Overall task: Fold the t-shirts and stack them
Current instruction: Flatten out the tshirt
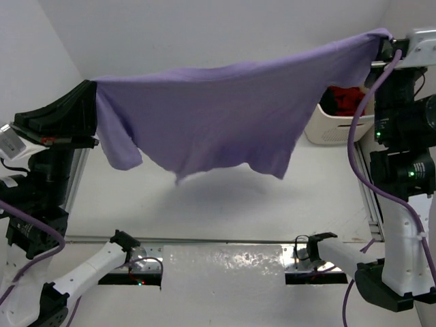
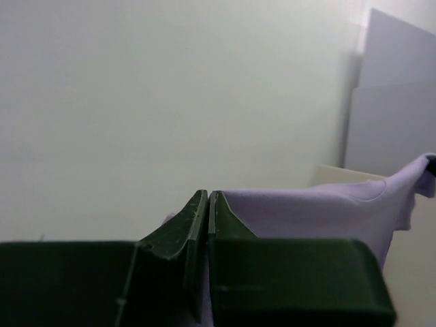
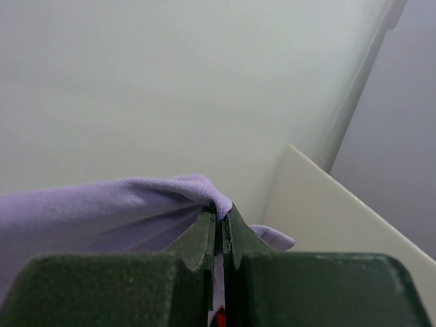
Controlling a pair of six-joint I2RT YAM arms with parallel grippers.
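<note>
With your left gripper (image 2: 208, 199) and right gripper (image 3: 219, 216) each clamped tight on opposite corners of the lavender t-shirt (image 1: 218, 116), which hangs stretched above the table (image 1: 204, 211), lower both ends evenly so the hem lands flat.

Lavender t-shirt (image 1: 225, 116) is hanging stretched wide in mid-air, lifted by two upper corners (a sleeve is drooping at left). Red t-shirt (image 1: 349, 101) is lying bunched in the basket (image 1: 327, 133).
</note>
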